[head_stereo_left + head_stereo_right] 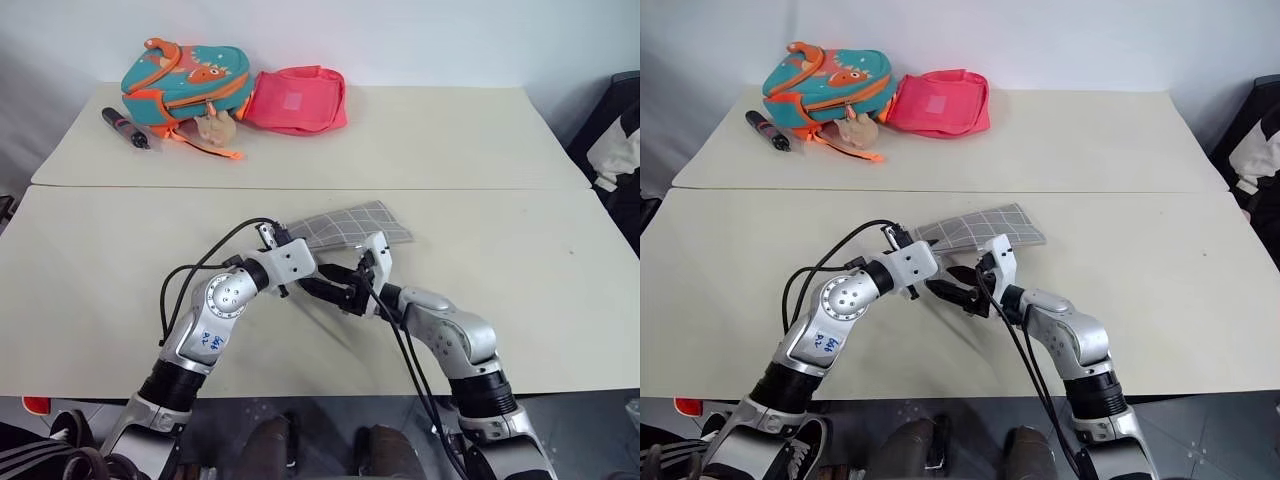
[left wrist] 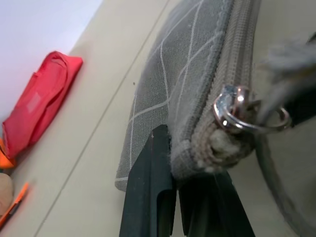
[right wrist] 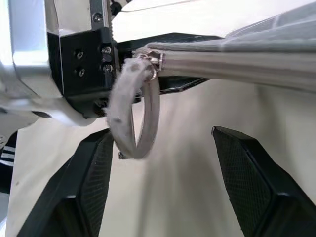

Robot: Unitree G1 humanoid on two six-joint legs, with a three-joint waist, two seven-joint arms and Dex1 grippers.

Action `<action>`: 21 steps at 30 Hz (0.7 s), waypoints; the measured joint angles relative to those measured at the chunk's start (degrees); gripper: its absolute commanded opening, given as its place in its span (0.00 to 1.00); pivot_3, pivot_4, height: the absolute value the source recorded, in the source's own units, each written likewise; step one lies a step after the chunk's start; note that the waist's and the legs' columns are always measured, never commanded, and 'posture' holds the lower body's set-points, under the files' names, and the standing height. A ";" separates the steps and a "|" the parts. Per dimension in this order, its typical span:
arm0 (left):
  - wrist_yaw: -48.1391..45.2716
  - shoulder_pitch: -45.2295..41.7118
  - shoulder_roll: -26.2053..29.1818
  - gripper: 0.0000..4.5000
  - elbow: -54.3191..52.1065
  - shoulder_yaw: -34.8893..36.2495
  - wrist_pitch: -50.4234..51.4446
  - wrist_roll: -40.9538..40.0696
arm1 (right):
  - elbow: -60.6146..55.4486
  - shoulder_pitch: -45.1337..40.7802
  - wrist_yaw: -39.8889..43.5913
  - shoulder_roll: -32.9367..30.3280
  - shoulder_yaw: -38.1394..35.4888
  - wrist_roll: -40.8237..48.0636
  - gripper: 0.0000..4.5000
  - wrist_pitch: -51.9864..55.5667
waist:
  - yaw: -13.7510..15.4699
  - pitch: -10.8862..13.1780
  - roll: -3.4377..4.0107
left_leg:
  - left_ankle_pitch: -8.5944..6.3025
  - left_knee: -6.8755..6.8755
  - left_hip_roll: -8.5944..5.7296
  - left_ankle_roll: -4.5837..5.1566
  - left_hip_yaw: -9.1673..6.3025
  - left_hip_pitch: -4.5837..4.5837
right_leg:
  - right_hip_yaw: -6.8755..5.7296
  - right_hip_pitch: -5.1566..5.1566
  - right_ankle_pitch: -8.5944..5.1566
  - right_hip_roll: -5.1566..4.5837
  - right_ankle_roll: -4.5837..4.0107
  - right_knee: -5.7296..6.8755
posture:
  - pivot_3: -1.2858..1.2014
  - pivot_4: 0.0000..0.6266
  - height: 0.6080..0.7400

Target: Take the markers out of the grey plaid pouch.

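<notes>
Left gripper clamped on near corner of grey plaid pouch, long axis running away from it; right gripper open, empty; ring pull hangs between its fingers; zip closed.

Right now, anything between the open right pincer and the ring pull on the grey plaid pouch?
Nothing visible. The metal ring pull with its grey loop hangs in open air just ahead of the right pincer, off the end of the flat grey plaid fabric pouch, which the left pincer clamps at that corner.
</notes>
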 measured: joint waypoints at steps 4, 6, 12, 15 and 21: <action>0.00 0.10 -0.11 0.00 -0.27 -0.05 0.07 0.00 | 0.32 -1.14 0.46 0.12 0.57 -0.56 0.45 -0.49 | 0.07 0.00 0.00 | 0.00 -0.02 0.00 0.00 -0.01 0.00 | -0.01 -0.01 0.00 0.00 0.00 0.01 | 0.52 0.24 1.00; 0.00 0.20 -0.13 0.00 -0.28 -0.06 0.23 0.00 | 0.33 -1.09 1.18 -0.04 1.24 -1.01 0.29 -0.52 | 0.03 0.00 0.00 | 0.00 -0.02 -0.01 0.00 0.00 0.00 | 0.00 -0.01 0.00 0.00 0.00 0.00 | 0.52 0.24 1.00; -0.01 0.65 -0.06 0.00 -0.94 -0.05 0.66 0.02 | 0.33 -0.52 2.51 -2.36 1.47 -1.39 0.00 -1.10 | 0.02 0.00 0.00 | -0.01 -0.02 0.00 0.00 0.00 0.00 | 0.00 -0.01 0.00 0.00 0.00 0.00 | 0.52 0.24 1.00; -0.10 0.69 -0.04 0.00 -1.01 -0.05 0.67 0.02 | 0.39 -0.47 2.87 -3.54 0.83 -1.53 0.00 -1.21 | 0.03 0.00 0.00 | -0.01 -0.02 0.00 0.00 0.00 0.00 | 0.00 0.00 0.00 0.00 0.00 0.00 | 0.52 0.24 1.00; -0.38 0.73 0.51 0.00 -1.26 -0.01 0.60 -0.07 | 0.38 -0.44 3.82 -6.90 -0.89 -1.17 0.00 -1.21 | 0.05 0.00 0.00 | -0.01 -0.01 0.00 0.00 0.00 0.00 | 0.00 0.00 0.00 -0.01 0.00 -0.01 | 0.52 0.24 1.00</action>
